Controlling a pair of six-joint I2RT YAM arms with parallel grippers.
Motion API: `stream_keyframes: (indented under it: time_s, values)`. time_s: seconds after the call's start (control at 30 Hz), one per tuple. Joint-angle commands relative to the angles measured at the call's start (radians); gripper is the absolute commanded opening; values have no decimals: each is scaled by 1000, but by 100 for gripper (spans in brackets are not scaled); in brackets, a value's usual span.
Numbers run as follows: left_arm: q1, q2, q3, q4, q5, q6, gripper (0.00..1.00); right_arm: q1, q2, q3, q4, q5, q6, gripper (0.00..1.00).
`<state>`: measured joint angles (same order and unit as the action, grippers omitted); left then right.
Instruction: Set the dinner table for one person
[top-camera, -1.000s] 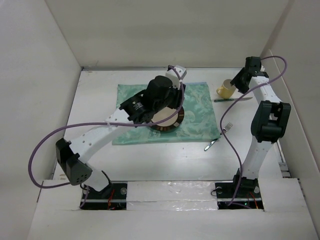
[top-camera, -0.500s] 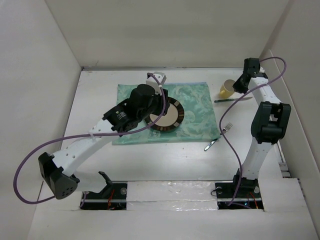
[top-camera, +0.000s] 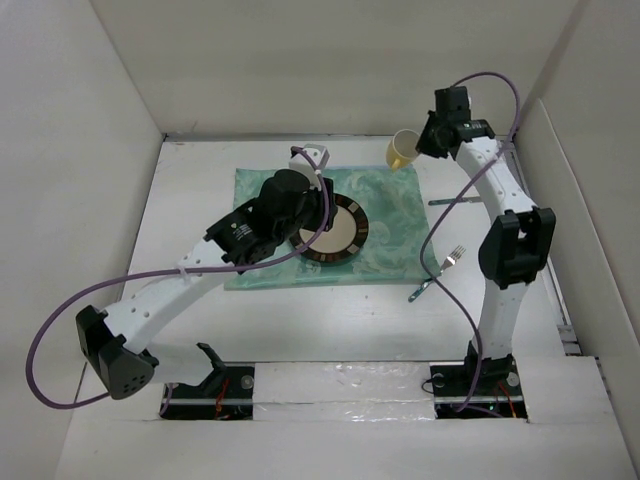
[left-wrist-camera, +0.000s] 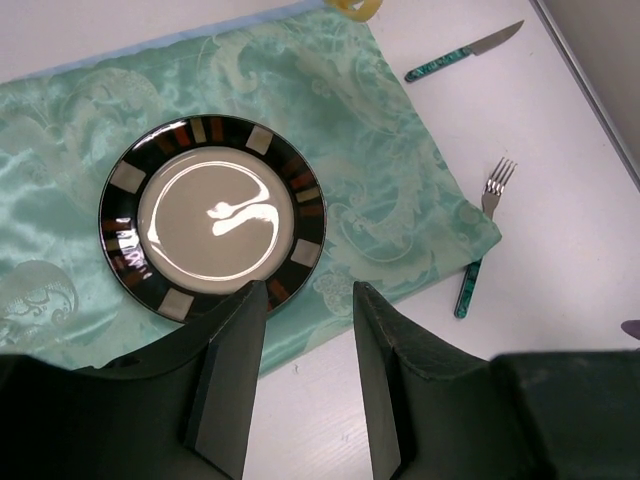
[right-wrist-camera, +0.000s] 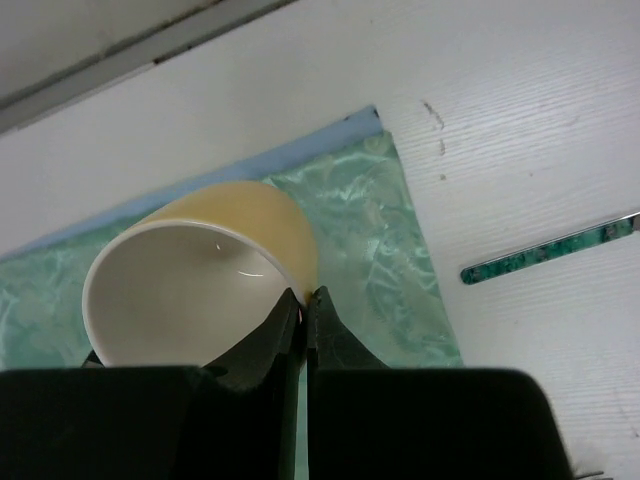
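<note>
Top view: the left arm hides the plate's (top-camera: 345, 232) left edge; the right wrist view cuts off the knife (right-wrist-camera: 545, 250) blade. White desk (top-camera: 190, 195) between white walls carries one green placemat (left-wrist-camera: 400, 200), one plate on it, and one fork (left-wrist-camera: 480, 235) and one knife right of the mat. Left gripper (left-wrist-camera: 308, 300) apart, over the plate's rim. Right gripper (right-wrist-camera: 305, 300) clamped on one yellow cup's (right-wrist-camera: 190, 270) rim at the mat's far right corner.

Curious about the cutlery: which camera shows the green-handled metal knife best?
Left wrist: the whole green-handled metal knife, blade and handle, is clear. Right wrist shows mainly its handle; top external shows the knife tiny, partly hidden.
</note>
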<state>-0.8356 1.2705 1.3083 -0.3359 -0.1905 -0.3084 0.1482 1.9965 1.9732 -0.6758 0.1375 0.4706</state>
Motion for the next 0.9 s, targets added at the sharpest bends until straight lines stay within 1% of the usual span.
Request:
stream_keyframes:
  time_s: [0.0,0.27,0.37,0.47,0.57,0.6,0.63,0.67,0.7,0.77,0.8,0.87]
  values:
    - [1,-51,-15,11,-10,-18,37,13,56,88,-27,8,-18,0]
    - [1,-74,-55,8,-10,-26,37,24,157,179,-106,50,-29,0]
    - [1,-72,-58,6,-15,-29,37,24,182,185,-107,70,-29,0]
    - [1,-74,-64,11,-13,-31,37,24,194,191,-97,57,-29,0]
    - [1,-69,-69,14,-12,-32,37,24,229,228,-128,50,-24,0]
    - [1,-68,-69,12,-12,-32,37,24,237,234,-134,50,-21,7]
    - [1,-68,-70,15,-12,-34,37,24,240,237,-140,51,-18,13]
    - [1,-68,-73,20,-10,-35,37,24,232,224,-131,50,-15,27]
    - [1,-68,-73,20,-10,-35,37,24,232,223,-131,50,-15,28]
    - [1,-68,-75,24,-9,-35,37,24,222,220,-119,39,-9,35]
    - [1,-63,-73,28,-9,-34,37,11,211,233,-119,30,-7,42]
    - [1,-59,-69,31,-3,-31,37,2,196,246,-122,4,-4,48]
